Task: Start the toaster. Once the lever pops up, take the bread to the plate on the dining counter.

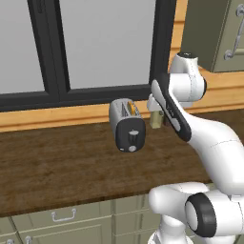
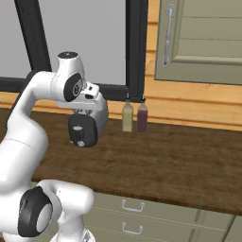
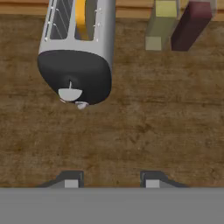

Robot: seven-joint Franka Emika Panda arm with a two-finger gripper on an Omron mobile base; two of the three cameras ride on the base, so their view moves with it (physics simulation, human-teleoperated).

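Observation:
The silver-grey toaster (image 1: 125, 119) stands on a wooden counter top (image 1: 57, 162) below the window, its black end panel facing the robot. The bread (image 3: 81, 15) sits upright in one slot, showing as a yellow-brown edge. The round knob (image 3: 70, 93) is on the panel, and the lever (image 3: 81, 105) is a small tab just above it. My gripper (image 3: 109, 179) hovers above the counter in front of the toaster, open, with nothing between its fingertips (image 3: 71, 183). In the right base view the toaster (image 2: 83, 130) shows under the white hand. The plate and the dining counter are out of view.
A yellowish bottle (image 2: 127, 117) and a dark red bottle (image 2: 142, 118) stand against the wall, right of the toaster. Drawers with handles (image 2: 132, 205) run under the counter. A wall cabinet (image 2: 198, 38) hangs at the upper right.

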